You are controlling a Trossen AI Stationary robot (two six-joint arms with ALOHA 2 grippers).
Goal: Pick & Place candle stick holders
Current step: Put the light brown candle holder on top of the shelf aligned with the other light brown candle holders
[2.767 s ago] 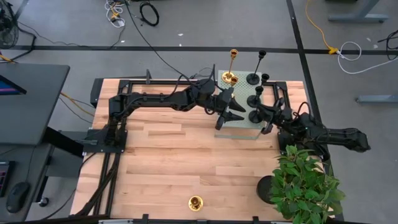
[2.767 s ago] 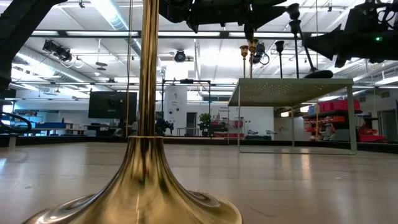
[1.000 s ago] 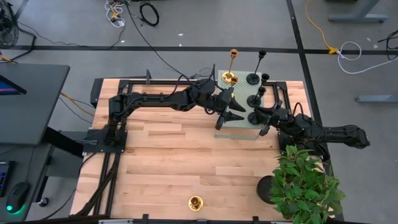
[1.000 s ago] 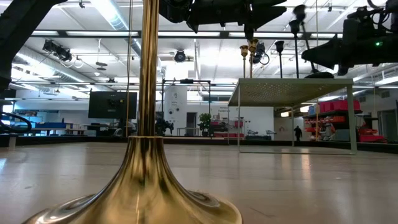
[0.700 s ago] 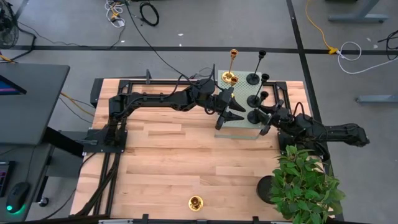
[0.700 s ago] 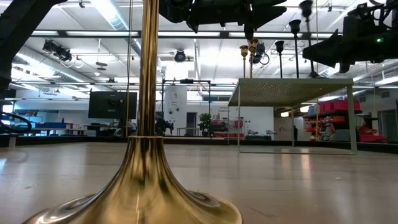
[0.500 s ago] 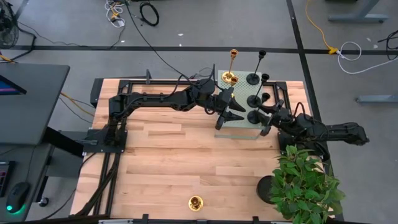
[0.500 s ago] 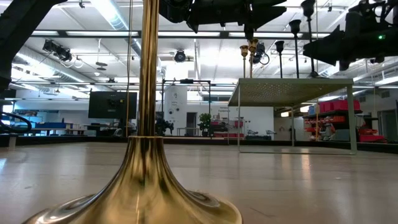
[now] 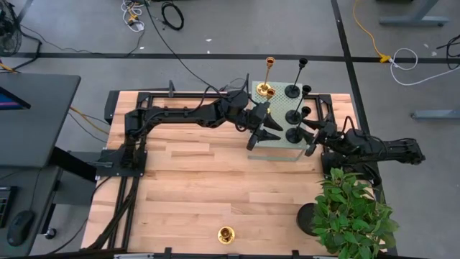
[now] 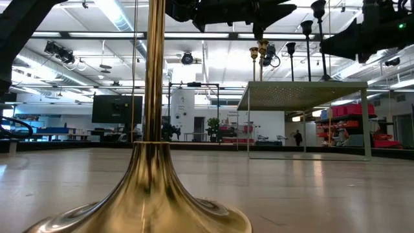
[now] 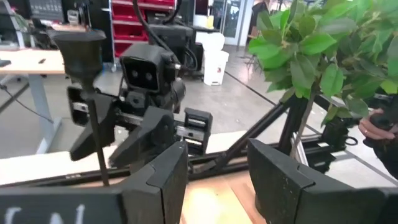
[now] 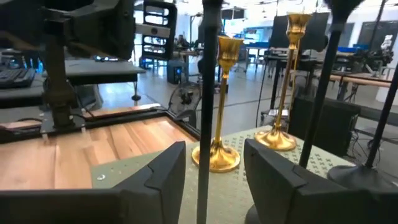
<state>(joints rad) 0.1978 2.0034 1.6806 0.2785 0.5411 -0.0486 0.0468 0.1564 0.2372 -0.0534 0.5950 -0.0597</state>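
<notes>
Fingers of the right gripper [image 9: 310, 137] now spread empty beside the black candlestick [image 9: 294, 134] just stood on the green stand [image 9: 277, 142], left gripper [image 9: 259, 135] open, 1 gold candlestick [image 9: 226, 234] remaining.

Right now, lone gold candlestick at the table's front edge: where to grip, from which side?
Take the gold candlestick on its thin upright stem, above the flared base. It stands vertical and alone, so come in level from the side with the fingers straddling the stem. The base is probably too wide and sloped to pinch.
</notes>
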